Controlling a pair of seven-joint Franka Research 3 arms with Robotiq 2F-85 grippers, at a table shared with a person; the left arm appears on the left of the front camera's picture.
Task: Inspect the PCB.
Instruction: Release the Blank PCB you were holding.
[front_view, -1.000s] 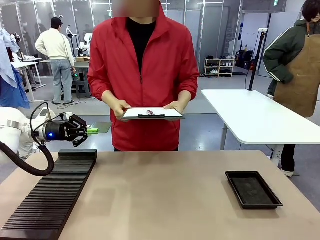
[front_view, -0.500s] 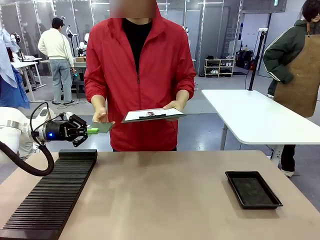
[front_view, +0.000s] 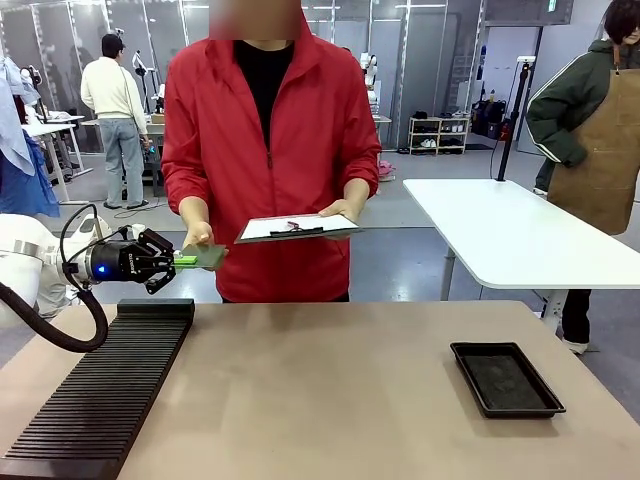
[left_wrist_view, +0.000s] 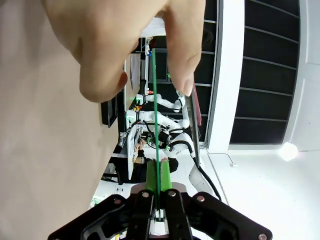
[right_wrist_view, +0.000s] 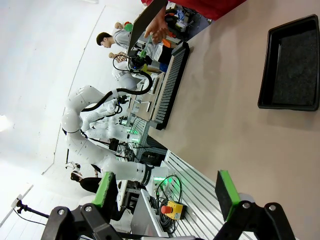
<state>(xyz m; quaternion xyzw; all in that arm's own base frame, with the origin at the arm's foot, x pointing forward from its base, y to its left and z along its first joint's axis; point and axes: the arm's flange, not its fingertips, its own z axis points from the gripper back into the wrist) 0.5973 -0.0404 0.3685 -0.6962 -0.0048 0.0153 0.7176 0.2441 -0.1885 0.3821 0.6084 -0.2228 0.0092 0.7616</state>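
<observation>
front view: we see the person's hand now on the pcb, off the clipboard; left gripper clamps its near edge, handover likely starting; right gripper gapes, empty.

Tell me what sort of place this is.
Probably a robotics lab or electronics workshop in an open hall. The left gripper holds the PCB with a person's hand on it, a black slotted rack and a black tray sit on the table, and a white worktable stands beyond.
</observation>
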